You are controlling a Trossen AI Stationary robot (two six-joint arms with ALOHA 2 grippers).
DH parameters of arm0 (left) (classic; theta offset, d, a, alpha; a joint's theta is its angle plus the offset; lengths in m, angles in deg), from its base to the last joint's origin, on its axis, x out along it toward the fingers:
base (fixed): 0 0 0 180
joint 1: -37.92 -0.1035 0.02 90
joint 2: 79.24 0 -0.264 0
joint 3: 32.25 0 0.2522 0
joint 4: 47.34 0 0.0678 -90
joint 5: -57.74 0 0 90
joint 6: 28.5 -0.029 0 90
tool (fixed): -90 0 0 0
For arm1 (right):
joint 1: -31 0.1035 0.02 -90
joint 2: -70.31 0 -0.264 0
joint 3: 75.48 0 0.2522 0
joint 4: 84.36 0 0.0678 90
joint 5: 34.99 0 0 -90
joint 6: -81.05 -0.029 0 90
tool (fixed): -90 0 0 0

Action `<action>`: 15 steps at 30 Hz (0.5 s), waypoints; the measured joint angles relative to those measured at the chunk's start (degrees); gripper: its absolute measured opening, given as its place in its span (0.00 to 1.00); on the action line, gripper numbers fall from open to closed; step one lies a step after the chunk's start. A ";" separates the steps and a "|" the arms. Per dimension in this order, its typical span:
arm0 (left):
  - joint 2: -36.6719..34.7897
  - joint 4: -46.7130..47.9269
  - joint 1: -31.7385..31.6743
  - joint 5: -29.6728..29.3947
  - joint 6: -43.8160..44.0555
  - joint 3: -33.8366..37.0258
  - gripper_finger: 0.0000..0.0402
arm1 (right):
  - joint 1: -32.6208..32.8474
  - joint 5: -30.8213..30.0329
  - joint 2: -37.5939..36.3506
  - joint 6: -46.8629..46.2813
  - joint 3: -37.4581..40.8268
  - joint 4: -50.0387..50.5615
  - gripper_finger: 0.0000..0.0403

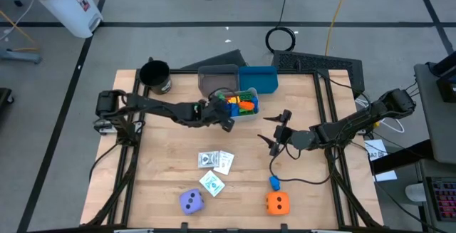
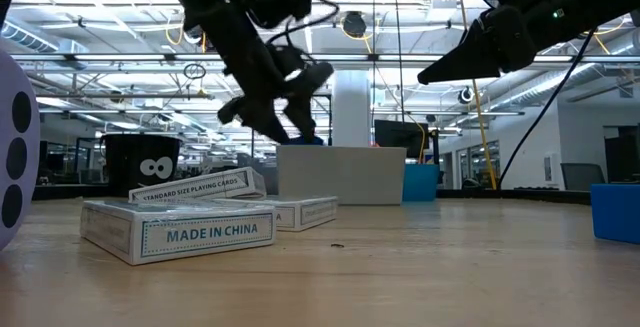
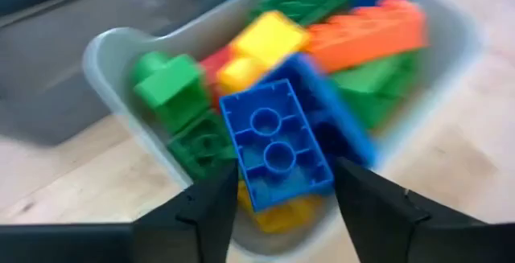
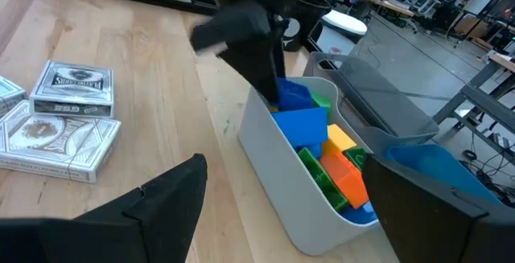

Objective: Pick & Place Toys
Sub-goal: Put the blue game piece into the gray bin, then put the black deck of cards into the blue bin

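The left pincer (image 3: 282, 203) is hanging over the grey bin (image 1: 251, 112) of building blocks, fingers parted around a blue block (image 3: 278, 146) (no visible contact). The right pincer (image 1: 279, 130) is waiting wide open, empty, over the tabletop (image 1: 328, 190).

Around my light wooden worktop (image 1: 171, 183): grey floor (image 1: 178, 5) crossed by dark lines, white bin (image 1: 64, 1), coiled black cable (image 1: 281, 39). Beyond: open hall, white column (image 2: 350, 107), bright ceiling strip lights (image 2: 90, 12).

You see glossy plastic blocks (image 3: 278, 146) | smooth grey plastic bin (image 4: 282, 182) | matt pale wood bench (image 1: 164, 183)
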State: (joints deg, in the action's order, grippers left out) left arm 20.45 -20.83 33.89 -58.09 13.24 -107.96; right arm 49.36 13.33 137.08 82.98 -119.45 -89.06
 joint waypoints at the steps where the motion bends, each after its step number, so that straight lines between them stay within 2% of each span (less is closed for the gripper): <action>1: -0.80 -0.31 -0.16 1.82 -1.68 -0.01 0.55 | -0.01 0.01 0.00 0.00 0.00 0.05 0.79; 4: -2.74 -0.95 -0.17 4.40 -4.41 -0.07 0.60 | -0.01 -0.01 0.00 0.00 0.00 -0.05 0.79; 7: -4.99 -0.77 -0.17 4.57 -4.47 -0.07 0.63 | -0.01 0.01 0.00 -0.24 0.00 0.01 0.79; 15: -10.68 -0.05 1.17 6.74 -6.03 -0.09 0.64 | -0.01 0.01 0.00 -0.35 0.00 0.34 0.79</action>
State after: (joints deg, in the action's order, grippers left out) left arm 9.77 -20.88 35.06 -51.35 7.21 -108.05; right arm 49.35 13.34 137.08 82.63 -119.45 -88.72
